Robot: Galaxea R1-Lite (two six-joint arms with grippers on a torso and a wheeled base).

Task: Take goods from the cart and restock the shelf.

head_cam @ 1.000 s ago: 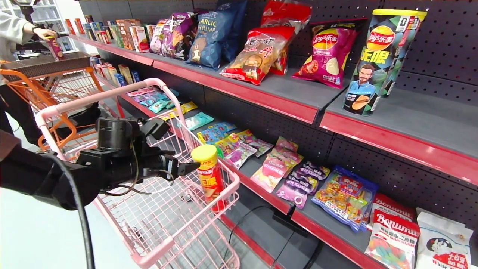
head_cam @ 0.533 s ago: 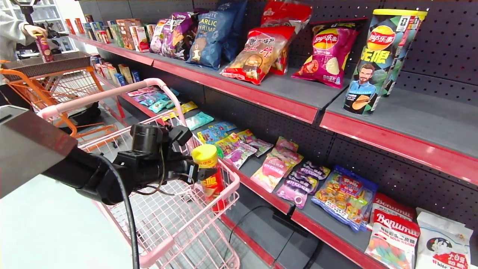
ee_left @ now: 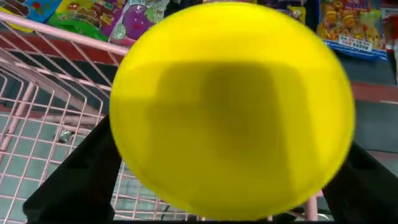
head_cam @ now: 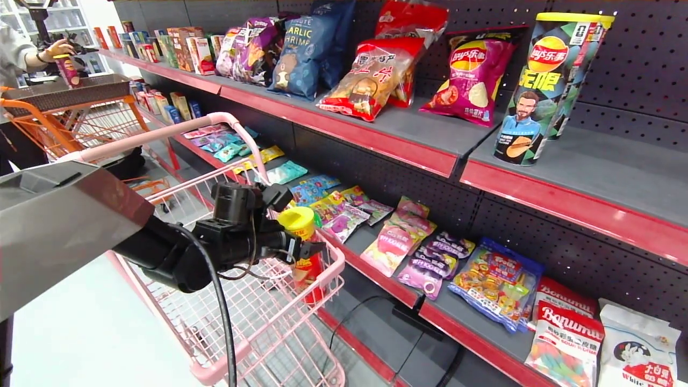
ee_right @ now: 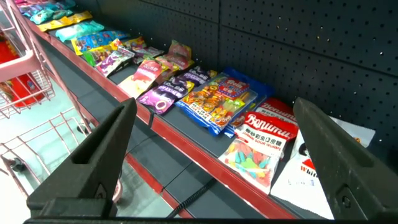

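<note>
While flanking the chips can (head_cam: 309, 271) with left gripper (head_cam: 305, 248) spread, not yet clamped, finds it upright in the pink cart's (head_cam: 161, 135) shelf-side corner. Could tip it sideways if closed off-centre. Holds right gripper (ee_right: 214, 106) spread, empty, facing the lower shelf (ee_right: 186, 142).

Lighting is bright and even, from overhead. The white floor (head_cam: 80, 349) at the lower left of the head view is close to washed out. Glare streaks lie on the glossy red front strip of the upper shelf (head_cam: 607, 221) and on the clear-and-red plastic snack bag (head_cam: 411, 21). The black pegboard back panel (head_cam: 387, 177) beneath that shelf sits in shade. A squarish dark shadow covers the centre of the round yellow plastic lid (ee_left: 233, 109). Shelf lines bow and lean toward the head view's edges.
</note>
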